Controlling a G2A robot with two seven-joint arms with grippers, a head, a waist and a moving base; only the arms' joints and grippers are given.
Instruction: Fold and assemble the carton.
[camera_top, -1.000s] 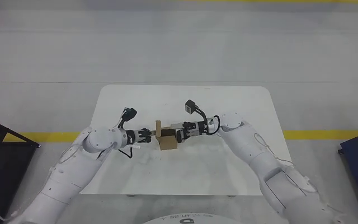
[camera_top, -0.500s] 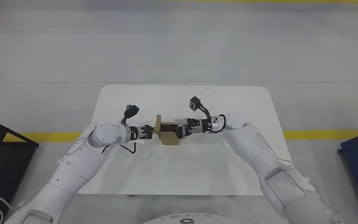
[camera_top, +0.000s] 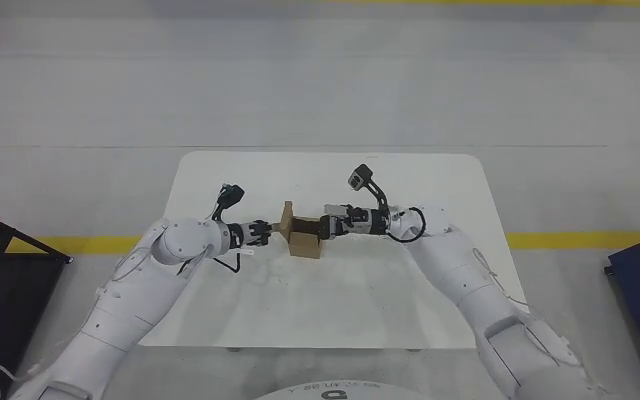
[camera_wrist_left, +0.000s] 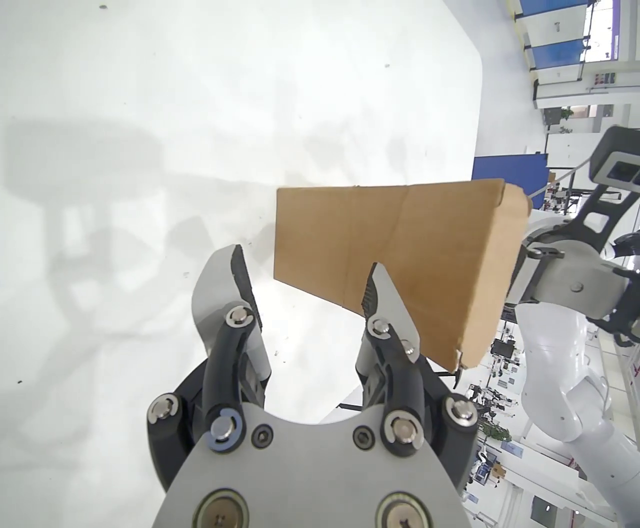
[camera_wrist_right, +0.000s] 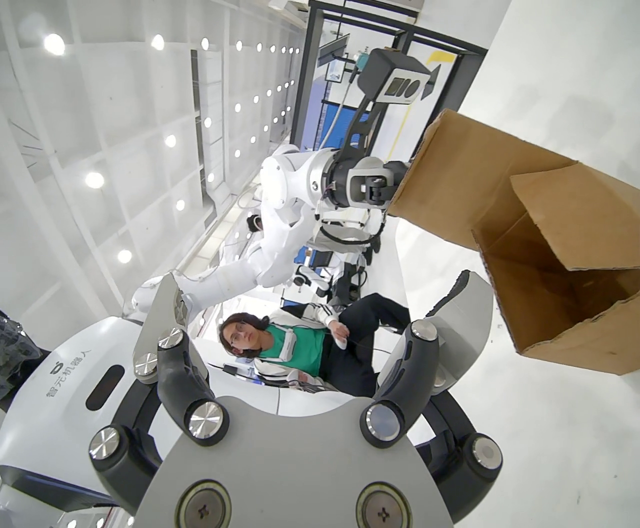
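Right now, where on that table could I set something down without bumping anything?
Bare table runs along the far edge behind the carton, along the near edge in front of it, and at the end beyond the right arm. It is crowded in the middle, where the left gripper and right gripper flank the carton, both open.

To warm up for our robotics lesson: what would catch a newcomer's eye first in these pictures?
A brown carton, one end open, sits in the middle of the white table. The left gripper and the right gripper, both open, close in on it from opposite sides.
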